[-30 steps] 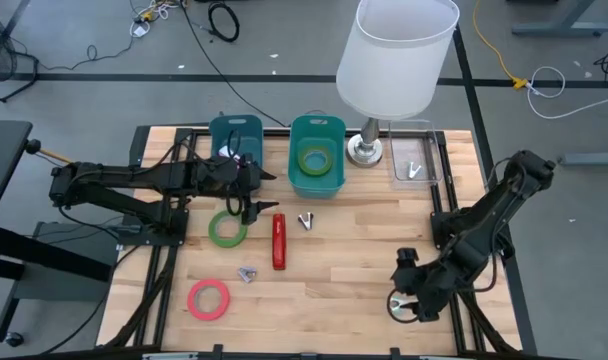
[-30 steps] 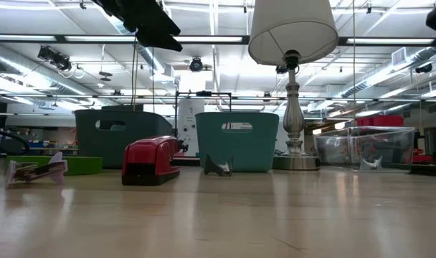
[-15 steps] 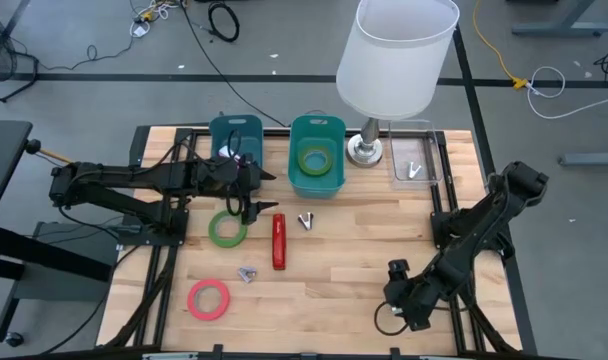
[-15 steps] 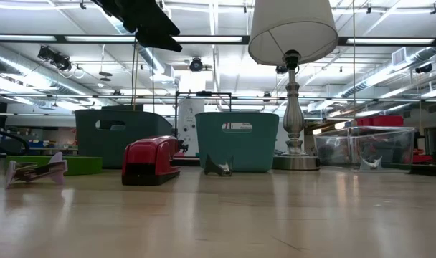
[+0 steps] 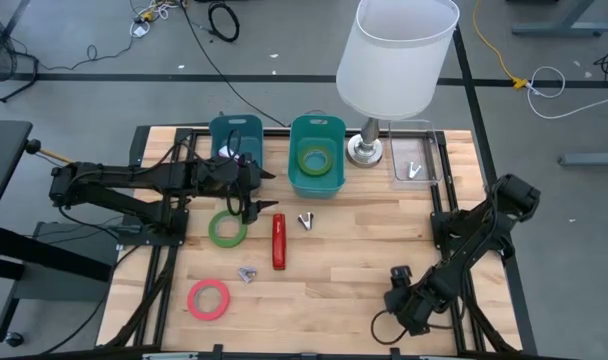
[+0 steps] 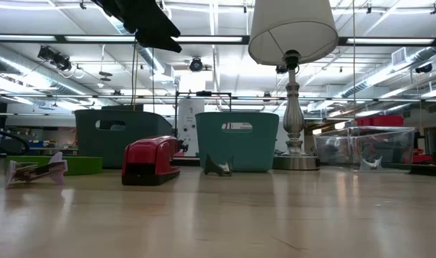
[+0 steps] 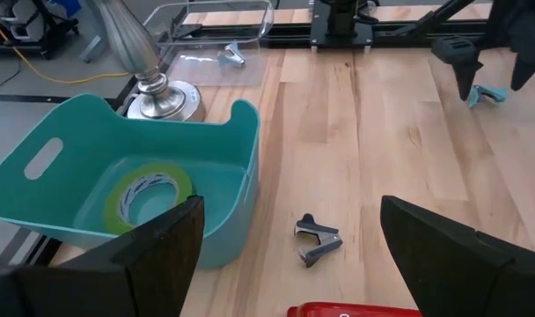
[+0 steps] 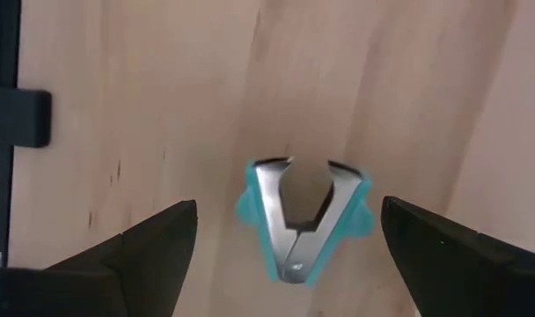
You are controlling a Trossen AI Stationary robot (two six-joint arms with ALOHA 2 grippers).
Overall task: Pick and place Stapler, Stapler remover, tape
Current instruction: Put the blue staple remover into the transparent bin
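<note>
High view: right gripper (image 5: 404, 312) low over the near right part of the table (image 5: 354, 250), pointing down; its target is hidden under it here. Left gripper (image 5: 252, 205) hangs between the green tape roll (image 5: 225, 228) and the red stapler (image 5: 278, 241). A dark staple remover (image 5: 306, 219) lies just beside the teal bin (image 5: 317, 156).

Low view: stapler (image 6: 152, 159) sits flat and looks blocky, probably the heaviest item. Only the left gripper's fingertips show.

Left wrist view: fingers (image 7: 162, 242) spread wide, nothing between them; dark remover (image 7: 318, 241) lies ahead of them on bare wood.

Right wrist view: fingers (image 8: 153, 238) wide apart, straddling a teal-handled staple remover (image 8: 303, 218) lying flat. Judged light, stiff, smooth metal jaws likely slippery; best pinched across the two plastic side wings, not the tapering tip.
</note>
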